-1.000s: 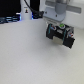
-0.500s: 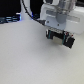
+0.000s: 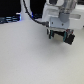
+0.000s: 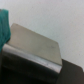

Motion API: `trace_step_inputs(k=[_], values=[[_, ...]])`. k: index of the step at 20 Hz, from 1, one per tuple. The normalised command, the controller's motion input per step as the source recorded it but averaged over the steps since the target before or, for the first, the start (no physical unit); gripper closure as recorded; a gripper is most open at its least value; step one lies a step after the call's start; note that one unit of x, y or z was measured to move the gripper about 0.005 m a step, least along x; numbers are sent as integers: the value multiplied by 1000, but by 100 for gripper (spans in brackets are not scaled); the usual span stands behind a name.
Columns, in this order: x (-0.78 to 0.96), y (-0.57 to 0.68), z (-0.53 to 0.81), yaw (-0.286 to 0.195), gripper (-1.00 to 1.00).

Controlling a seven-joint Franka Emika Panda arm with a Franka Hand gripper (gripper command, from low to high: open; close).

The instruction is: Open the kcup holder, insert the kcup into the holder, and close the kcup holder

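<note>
The pale worktop [image 3: 25, 55] spreads wide under me, with the black kcup holder [image 3: 61, 37] standing near its far edge toward the exterior view's right. My end effector [image 3: 60, 33] hangs right over the holder, hiding most of it, and I cannot tell whether my fingers are wide or narrow. My wrist view, too blurred to settle it, shows a grey slab [image 4: 35, 45] with something green [image 4: 4, 25] just beside it.

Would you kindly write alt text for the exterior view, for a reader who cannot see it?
A white robot arm's tool hangs directly over a black boxy kcup holder near the upper part of the exterior view's right, on a plain white table. Dark cables trail behind it. The image is too blurred to show the tool's jaws.
</note>
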Motion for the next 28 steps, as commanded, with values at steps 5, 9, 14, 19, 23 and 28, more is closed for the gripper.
trace_step_inputs(k=[5,9,14,19,23,28], values=[[-305,417,-26,144,-100],[-386,465,2,131,-100],[-415,465,2,132,-100],[-480,449,-4,125,-100],[-604,419,4,112,-100],[-795,354,-15,90,-100]])
